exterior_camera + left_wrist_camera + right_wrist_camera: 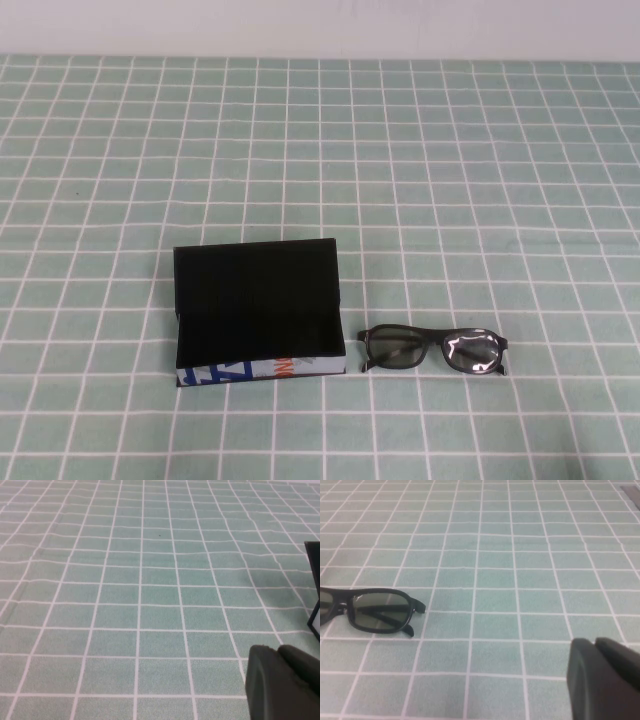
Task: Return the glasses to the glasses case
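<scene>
The glasses case lies open on the checked cloth, left of centre, with its black lining showing and its white printed edge toward me. The black glasses lie folded on the cloth just right of the case, apart from it. Neither arm shows in the high view. My left gripper is shut and empty, low over the cloth, with a corner of the case at that view's edge. My right gripper is shut and empty, low over the cloth, some way from the glasses.
A green cloth with a white grid covers the whole table. A pale wall runs along the far edge. A grey strip shows at the corner of the right wrist view.
</scene>
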Controlling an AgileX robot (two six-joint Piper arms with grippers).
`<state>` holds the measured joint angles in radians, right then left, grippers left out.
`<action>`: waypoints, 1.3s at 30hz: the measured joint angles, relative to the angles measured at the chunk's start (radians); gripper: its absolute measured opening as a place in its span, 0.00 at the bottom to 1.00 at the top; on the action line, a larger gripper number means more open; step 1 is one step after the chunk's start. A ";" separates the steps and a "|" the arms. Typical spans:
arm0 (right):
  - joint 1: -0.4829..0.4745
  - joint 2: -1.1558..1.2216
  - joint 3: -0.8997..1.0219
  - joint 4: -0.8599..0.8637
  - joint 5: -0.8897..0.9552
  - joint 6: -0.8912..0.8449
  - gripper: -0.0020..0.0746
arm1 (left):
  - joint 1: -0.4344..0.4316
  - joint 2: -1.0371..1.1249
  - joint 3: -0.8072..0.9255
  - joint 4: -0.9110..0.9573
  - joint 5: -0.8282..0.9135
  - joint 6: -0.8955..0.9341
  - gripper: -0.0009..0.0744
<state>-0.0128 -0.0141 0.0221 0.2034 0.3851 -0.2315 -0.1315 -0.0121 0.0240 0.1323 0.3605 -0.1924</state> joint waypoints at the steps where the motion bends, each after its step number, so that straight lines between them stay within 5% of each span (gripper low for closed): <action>1: 0.000 0.000 0.000 0.000 0.000 0.000 0.01 | 0.000 0.000 0.000 0.000 0.000 0.000 0.01; 39: 0.000 0.000 0.005 0.058 -0.135 0.000 0.01 | 0.000 0.000 0.000 0.024 -0.003 0.000 0.01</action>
<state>-0.0128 -0.0141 0.0267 0.2612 0.2497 -0.2315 -0.1315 -0.0121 0.0240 0.1562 0.3571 -0.1924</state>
